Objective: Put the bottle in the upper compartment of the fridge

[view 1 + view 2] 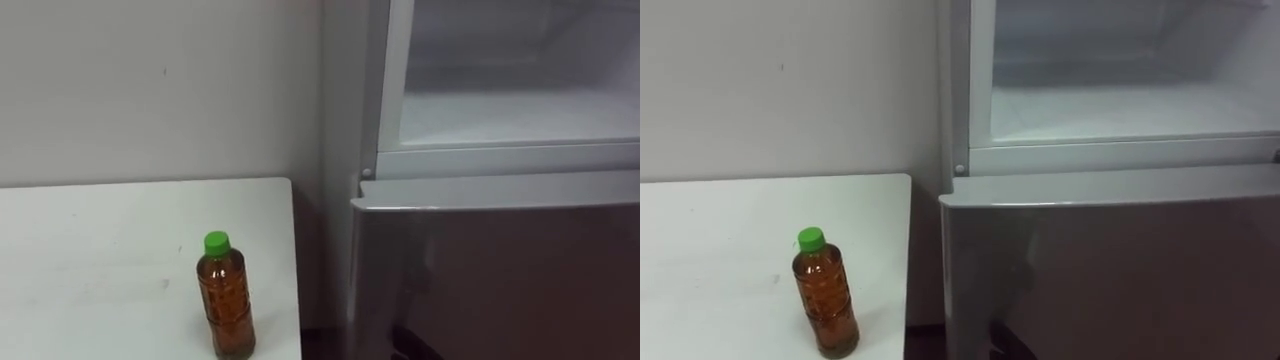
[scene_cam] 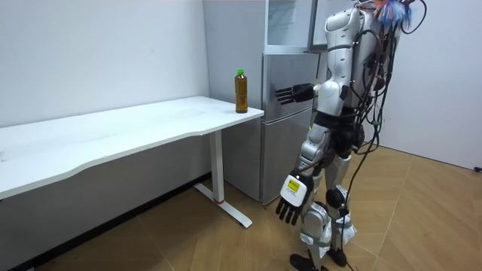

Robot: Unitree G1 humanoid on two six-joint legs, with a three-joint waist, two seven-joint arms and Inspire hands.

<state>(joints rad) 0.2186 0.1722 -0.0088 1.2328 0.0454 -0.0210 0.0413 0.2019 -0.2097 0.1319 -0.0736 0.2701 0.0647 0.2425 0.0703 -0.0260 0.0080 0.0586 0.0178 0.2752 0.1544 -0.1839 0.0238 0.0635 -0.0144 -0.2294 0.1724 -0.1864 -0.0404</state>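
Note:
A brown bottle (image 1: 226, 298) with a green cap stands upright near the right front corner of the white table (image 1: 110, 250). The room view has the bottle (image 2: 241, 91) at the table's end beside the fridge. The upper fridge (image 1: 515, 85) is open, with a bare white shelf inside. I stand in front of the fridge. My right hand (image 2: 294, 93) is held forward at chest height with straight fingers, a short way from the bottle and not touching it. My left hand (image 2: 292, 202) hangs low by my knee, fingers relaxed and empty.
The lower fridge door (image 1: 500, 275) is closed, its top edge just right of the table. A narrow dark gap (image 1: 312, 260) separates table and fridge. A plain wall (image 1: 150, 90) runs behind the table. The long table (image 2: 113, 135) stretches to the room view's left.

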